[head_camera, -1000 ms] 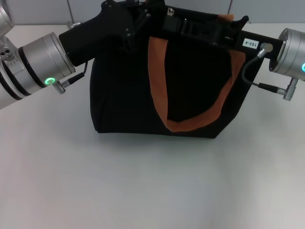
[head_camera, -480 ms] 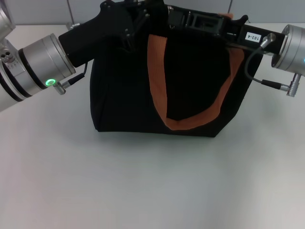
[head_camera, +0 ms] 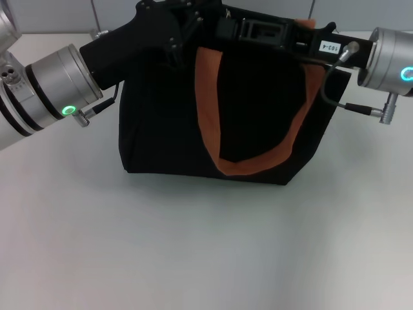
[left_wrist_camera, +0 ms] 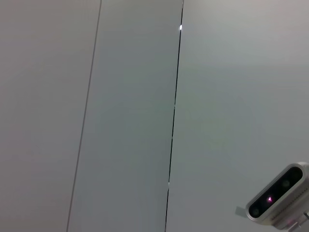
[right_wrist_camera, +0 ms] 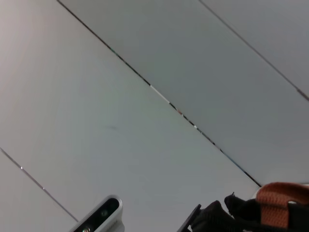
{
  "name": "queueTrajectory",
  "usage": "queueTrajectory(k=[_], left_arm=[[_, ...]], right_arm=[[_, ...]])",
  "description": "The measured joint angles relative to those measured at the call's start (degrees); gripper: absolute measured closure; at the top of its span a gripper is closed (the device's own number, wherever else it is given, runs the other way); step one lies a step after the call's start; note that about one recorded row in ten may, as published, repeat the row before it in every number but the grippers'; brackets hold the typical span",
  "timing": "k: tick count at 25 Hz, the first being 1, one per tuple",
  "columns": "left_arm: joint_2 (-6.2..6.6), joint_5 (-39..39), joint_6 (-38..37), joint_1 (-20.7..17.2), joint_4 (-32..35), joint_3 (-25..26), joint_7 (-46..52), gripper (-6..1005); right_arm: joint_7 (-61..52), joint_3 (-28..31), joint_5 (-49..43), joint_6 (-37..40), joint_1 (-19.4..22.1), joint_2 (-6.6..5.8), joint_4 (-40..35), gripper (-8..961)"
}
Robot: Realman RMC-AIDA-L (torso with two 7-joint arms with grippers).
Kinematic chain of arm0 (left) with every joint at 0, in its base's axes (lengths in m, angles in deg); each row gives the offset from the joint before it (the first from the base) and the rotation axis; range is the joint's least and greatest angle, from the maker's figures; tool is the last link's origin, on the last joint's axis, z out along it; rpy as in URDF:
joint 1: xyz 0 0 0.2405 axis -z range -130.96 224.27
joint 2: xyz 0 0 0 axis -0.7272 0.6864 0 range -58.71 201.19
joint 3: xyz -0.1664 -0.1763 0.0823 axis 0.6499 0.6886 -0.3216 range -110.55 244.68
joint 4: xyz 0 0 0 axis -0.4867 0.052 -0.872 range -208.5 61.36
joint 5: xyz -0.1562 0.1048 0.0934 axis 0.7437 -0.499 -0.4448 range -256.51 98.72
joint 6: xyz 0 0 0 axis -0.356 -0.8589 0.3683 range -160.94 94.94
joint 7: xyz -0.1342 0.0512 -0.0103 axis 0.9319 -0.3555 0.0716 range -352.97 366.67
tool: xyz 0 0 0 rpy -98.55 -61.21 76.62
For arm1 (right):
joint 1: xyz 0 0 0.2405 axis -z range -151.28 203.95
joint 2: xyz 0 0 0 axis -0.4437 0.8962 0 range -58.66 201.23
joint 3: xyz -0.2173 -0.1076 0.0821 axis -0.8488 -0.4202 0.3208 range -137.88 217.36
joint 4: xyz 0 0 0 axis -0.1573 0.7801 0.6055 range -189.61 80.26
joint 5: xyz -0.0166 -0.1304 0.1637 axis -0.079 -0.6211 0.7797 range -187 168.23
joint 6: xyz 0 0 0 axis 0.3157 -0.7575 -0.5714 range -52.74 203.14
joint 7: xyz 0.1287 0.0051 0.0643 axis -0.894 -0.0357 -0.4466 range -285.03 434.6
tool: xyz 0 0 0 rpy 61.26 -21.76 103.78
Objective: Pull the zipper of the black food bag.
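The black food bag point(head_camera: 161, 129) stands upright at the back middle of the white table, with an orange-brown strap point(head_camera: 206, 97) looping down its front. My left gripper point(head_camera: 184, 29) is at the bag's top left edge. My right gripper point(head_camera: 226, 27) reaches in from the right along the bag's top and sits close to the left one. The zipper pull is hidden among the black gripper parts. The right wrist view shows only a bit of strap point(right_wrist_camera: 282, 193) and black fabric point(right_wrist_camera: 217, 217). The left wrist view shows none of the bag.
The white table point(head_camera: 193, 245) spreads in front of the bag and to both sides. Grey wall panels stand behind it. A small grey camera device shows in the left wrist view point(left_wrist_camera: 277, 200) and in the right wrist view point(right_wrist_camera: 99, 217).
My right gripper has moved to the left along the bag's top. The bag has shifted slightly left with it. The left arm has stayed in place.
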State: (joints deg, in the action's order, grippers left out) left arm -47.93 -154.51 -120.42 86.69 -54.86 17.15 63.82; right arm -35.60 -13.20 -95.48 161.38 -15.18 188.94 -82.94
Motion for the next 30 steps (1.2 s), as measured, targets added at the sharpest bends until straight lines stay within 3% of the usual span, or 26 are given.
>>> queueTrajectory(k=[17, 30], left_arm=[[-0.01, 0.04, 0.23, 0.13, -0.08, -0.01, -0.46, 853], [-0.01, 0.05, 0.23, 0.14, -0.08, 0.00, -0.46, 849]], right_arm=[[0.00, 0.19, -0.38, -1.05, 0.07, 0.03, 0.06, 650], [0.10, 0.45, -0.50, -1.06, 0.35, 0.03, -0.19, 868]])
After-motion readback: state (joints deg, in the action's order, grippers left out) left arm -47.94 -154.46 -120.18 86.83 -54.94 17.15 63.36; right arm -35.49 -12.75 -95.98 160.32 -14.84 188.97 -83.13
